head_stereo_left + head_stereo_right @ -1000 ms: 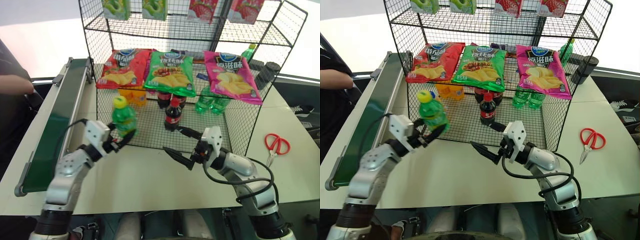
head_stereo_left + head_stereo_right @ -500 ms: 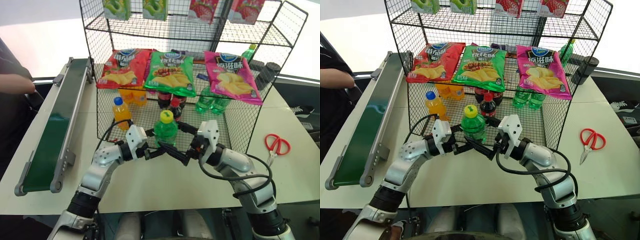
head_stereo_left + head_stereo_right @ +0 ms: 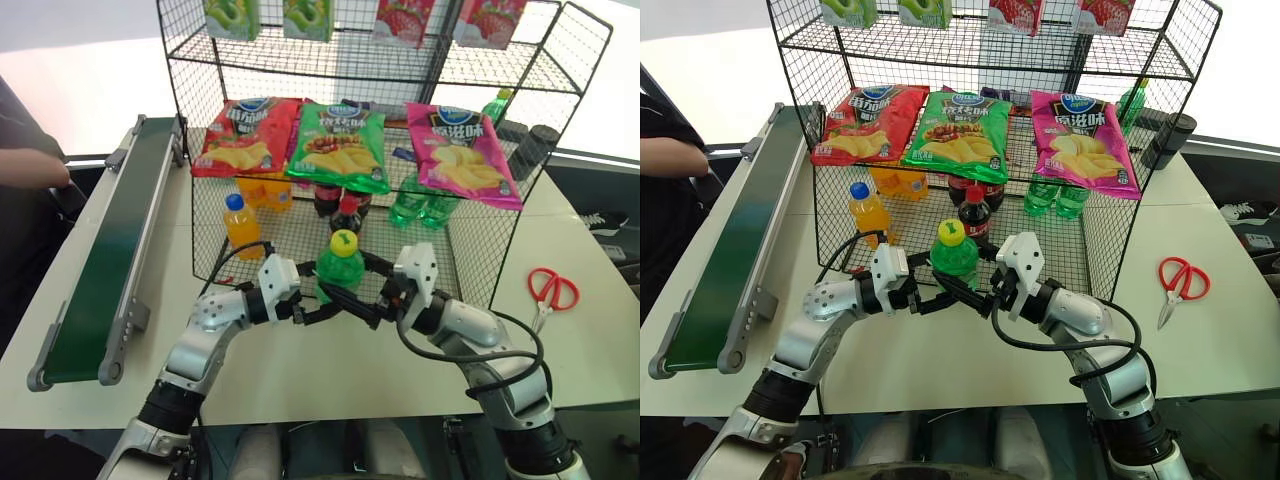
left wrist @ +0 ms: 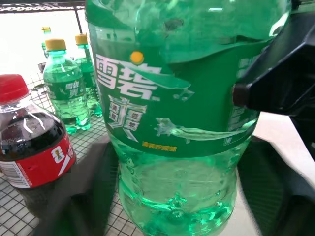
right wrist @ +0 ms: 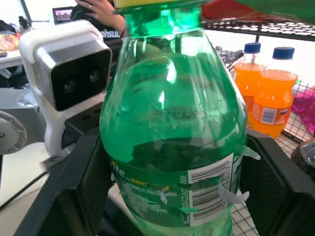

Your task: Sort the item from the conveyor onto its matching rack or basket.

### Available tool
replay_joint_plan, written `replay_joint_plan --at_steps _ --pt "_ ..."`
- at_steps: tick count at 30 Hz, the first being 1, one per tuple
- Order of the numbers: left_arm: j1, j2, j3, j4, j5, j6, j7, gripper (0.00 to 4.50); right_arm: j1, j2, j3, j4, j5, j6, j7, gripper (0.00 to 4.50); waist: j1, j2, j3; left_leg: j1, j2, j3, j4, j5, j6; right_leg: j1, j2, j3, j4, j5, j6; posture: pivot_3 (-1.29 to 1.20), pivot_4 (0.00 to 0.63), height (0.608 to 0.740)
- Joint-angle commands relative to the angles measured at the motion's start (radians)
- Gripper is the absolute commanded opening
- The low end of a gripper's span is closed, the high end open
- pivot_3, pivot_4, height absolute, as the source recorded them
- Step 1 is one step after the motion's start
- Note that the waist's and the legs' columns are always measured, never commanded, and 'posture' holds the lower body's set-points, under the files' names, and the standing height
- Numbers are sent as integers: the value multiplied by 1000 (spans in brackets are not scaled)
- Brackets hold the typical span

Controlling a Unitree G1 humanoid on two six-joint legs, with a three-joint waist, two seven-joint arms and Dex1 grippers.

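The green bottle stood upright between the two tools, above the bench just in front of the rack. The right tool was clamped on its body. The left tool had its fingers close on either side, only starting to open.

My head stereo pair looks forward-down over white bench at black wire-grid rack. My wrist cameras face each other, very near translucent green plastic bottle, shared by all views.
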Motion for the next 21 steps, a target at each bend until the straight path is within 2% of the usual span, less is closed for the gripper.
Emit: replay_joint_plan --at_steps 1,6,12,21 --pt "5 17 4 -12 14 0 3 4457 -17 22 -46 -12 -26 -61 -45 3047 0 0 0 0 0 0 0 0 0 0 0 0 0 0 0 0 150 740" --pt "49 44 65 15 12 -7 49 4457 36 28 -135 16 -73 -133 -122 3047 2 0 0 0 0 0 0 0 0 0 0 0 0 0 0 0 150 740" --pt "87 53 126 -45 -36 40 86 4457 114 61 -211 120 -177 -223 -256 3047 5 0 0 0 0 0 0 0 0 0 0 0 0 0 0 0 150 740" --pt "101 43 114 -127 -44 85 93 4457 8 147 -273 388 -222 -356 -364 3047 -4 4 0 2 1 1 0 0 0 0 0 1 2 0 0 0 150 740"
